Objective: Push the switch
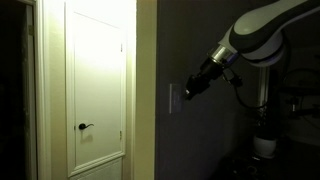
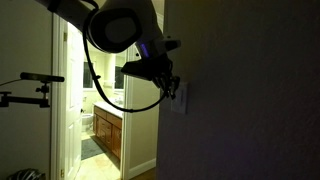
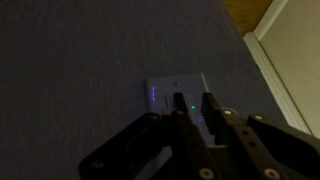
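my tool (image 3: 197, 103) is right at the switch (image 3: 168, 90), a small pale upright plate on the dark wall (image 3: 70, 60), round the corner from the lit door (image 1: 95, 85) with its black handle (image 1: 86, 127). the two fingers (image 3: 213, 118) stand close together over the plate's lower right part, with a thin slot between them. in this dim light i cannot tell whether the tips meet, or whether they touch the plate.
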You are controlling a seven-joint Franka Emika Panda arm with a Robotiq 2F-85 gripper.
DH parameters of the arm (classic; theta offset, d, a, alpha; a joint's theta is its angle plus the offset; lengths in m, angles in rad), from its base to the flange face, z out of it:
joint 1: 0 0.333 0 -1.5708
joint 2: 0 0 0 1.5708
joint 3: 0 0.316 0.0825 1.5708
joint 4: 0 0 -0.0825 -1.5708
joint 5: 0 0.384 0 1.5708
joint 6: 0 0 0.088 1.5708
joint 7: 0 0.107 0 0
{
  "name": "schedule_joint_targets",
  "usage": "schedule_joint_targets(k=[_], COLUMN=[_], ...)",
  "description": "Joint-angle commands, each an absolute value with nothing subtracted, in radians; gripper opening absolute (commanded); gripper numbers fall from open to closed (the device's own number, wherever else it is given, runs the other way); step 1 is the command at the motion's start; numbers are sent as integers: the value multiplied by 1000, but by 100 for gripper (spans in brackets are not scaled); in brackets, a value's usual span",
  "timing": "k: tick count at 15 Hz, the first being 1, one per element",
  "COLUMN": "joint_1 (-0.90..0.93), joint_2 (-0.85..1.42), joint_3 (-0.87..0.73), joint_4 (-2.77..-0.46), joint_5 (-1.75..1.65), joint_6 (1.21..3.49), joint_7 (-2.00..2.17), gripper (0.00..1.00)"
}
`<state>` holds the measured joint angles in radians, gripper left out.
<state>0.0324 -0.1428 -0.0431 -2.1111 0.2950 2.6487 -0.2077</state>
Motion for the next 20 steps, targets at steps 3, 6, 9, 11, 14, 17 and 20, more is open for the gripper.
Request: schedule_joint_targets(k=[3, 6, 9, 11, 14, 17, 20], joint_1=[51, 48, 46, 46, 46, 46, 45], joint_2=[-98, -89, -82, -77, -65, -50, -25], joint_3=[-53, -52, -51, -50, -50, -49, -47], joint_4=[-2076, -2062, -2049, -2042, -2031, -2020, -2002], joint_5=[393, 436, 470, 490, 524, 562, 600], joint_6=[2700, 2707, 2716, 2724, 2733, 2739, 2744], joint_7=[-273, -296, -321, -336, -366, -393, -426], gripper=[2, 5, 7, 6, 6, 6, 6])
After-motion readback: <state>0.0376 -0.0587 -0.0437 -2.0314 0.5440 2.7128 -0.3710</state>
